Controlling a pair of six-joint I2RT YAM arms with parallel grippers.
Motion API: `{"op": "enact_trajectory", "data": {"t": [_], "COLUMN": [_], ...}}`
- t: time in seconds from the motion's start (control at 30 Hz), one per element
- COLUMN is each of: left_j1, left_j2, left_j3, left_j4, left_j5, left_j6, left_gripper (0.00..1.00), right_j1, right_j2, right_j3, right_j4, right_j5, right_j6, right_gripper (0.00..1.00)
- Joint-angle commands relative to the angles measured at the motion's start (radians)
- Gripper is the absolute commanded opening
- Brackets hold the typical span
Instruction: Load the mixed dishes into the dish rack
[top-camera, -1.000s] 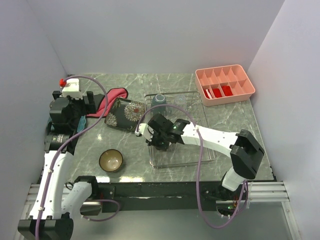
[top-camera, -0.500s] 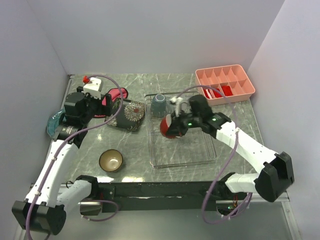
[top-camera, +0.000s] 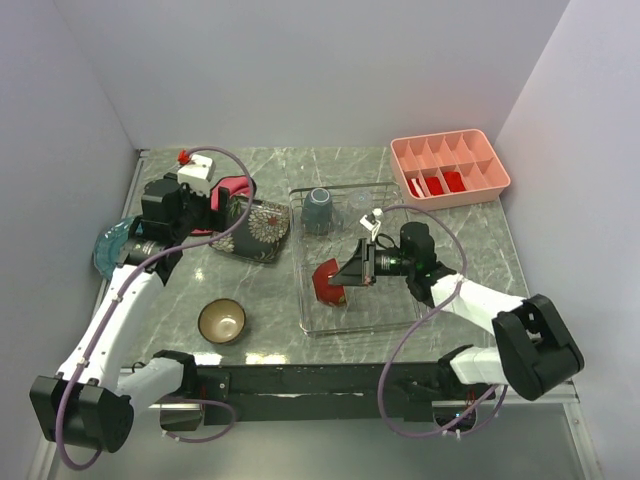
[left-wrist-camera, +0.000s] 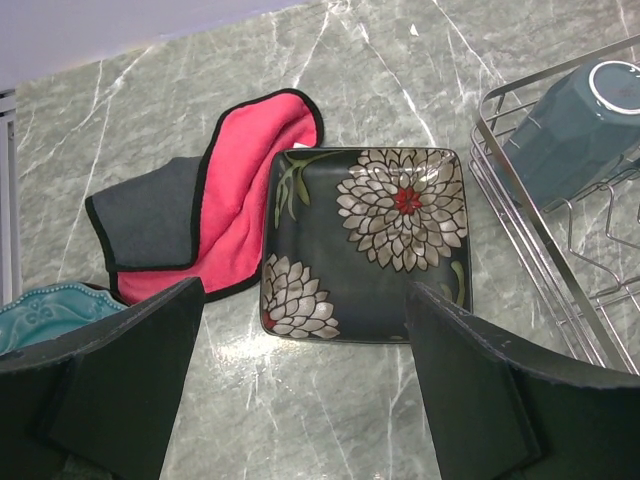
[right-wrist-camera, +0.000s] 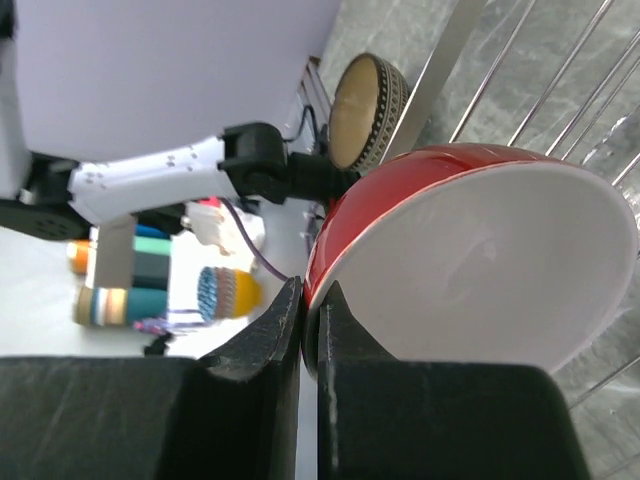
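My right gripper (top-camera: 350, 273) is shut on the rim of the red bowl (top-camera: 329, 281), white inside (right-wrist-camera: 480, 270), and holds it on edge over the silver wire dish rack (top-camera: 400, 312). The grey-blue mug (top-camera: 318, 208) stands upside down in the rack's far left corner and shows in the left wrist view (left-wrist-camera: 570, 125). My left gripper (left-wrist-camera: 300, 400) is open and empty, above the table just near of the square flowered plate (left-wrist-camera: 365, 240), which lies left of the rack (top-camera: 255, 228). The round blue plate (top-camera: 108, 248) lies at the table's left edge. The dark cream-lined bowl (top-camera: 222, 321) sits near the front.
A red-pink cloth (left-wrist-camera: 215, 215) with a grey side lies under the far left edge of the square plate. A pink compartment tray (top-camera: 450, 168) stands at the back right. Walls close the table at the left, back and right.
My right arm has drawn back and raised the red bowl over the rack's left part, turning it on edge. My left arm has moved toward the square plate, away from the blue plate.
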Motion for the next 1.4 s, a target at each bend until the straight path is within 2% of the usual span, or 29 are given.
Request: {"op": "enact_trajectory", "data": {"t": [0.0, 0.33, 0.43, 0.57, 0.67, 0.7, 0.73, 0.8, 0.83, 0.9, 0.93, 1.17, 1.33, 1.37], "left_j1": [-0.006, -0.006, -0.008, -0.009, -0.014, -0.015, -0.018, -0.021, -0.023, -0.026, -0.026, -0.028, -0.028, -0.028], "left_j2": [-0.007, -0.004, 0.006, 0.016, 0.016, 0.016, 0.015, 0.015, 0.012, 0.010, 0.009, 0.000, -0.034, -0.055], "left_j3": [0.039, 0.020, 0.023, 0.017, 0.007, 0.005, 0.002, -0.006, -0.009, -0.020, -0.024, -0.033, -0.024, -0.015], "left_j4": [0.018, 0.026, 0.035, 0.058, 0.070, 0.072, 0.072, 0.078, 0.081, 0.093, 0.096, 0.106, 0.046, -0.024], "left_j5": [0.000, -0.008, -0.002, 0.001, 0.004, 0.007, 0.007, 0.009, 0.007, 0.010, 0.009, 0.009, -0.017, -0.002], "left_j6": [0.015, 0.024, 0.022, 0.019, 0.018, 0.016, 0.015, 0.013, 0.012, 0.010, 0.007, 0.006, 0.067, 0.125], "left_gripper": [0.88, 0.88, 0.88, 0.88, 0.88, 0.88, 0.88, 0.88, 0.88, 0.88, 0.88, 0.88, 0.88, 0.88], "right_j1": [-0.037, -0.113, -0.138, -0.170, -0.196, -0.202, -0.208, -0.218, -0.218, -0.216, -0.216, -0.201, -0.193, -0.187], "right_j2": [0.041, 0.144, 0.134, 0.126, 0.106, 0.094, 0.080, 0.020, 0.002, -0.049, -0.063, -0.132, -0.216, -0.253], "right_j3": [0.011, 0.008, 0.035, 0.087, 0.127, 0.143, 0.160, 0.206, 0.219, 0.255, 0.265, 0.383, 0.422, 0.419], "right_j4": [0.208, 0.150, 0.044, -0.230, -0.403, -0.457, -0.569, -0.663, -0.709, -0.798, -0.836, -0.982, -1.010, -1.004], "right_j5": [-0.039, -0.073, -0.072, -0.030, 0.011, 0.057, 0.089, 0.175, 0.297, 0.387, 0.474, 0.681, 0.703, 0.697], "right_j6": [0.080, 0.021, -0.063, -0.212, -0.321, -0.402, -0.449, -0.586, -0.626, -0.712, -0.729, -0.852, -0.965, -0.978], "right_gripper": [0.00, 0.00, 0.00, 0.05, 0.20, 0.27, 0.31, 0.40, 0.42, 0.46, 0.47, 0.47, 0.49, 0.49]}}
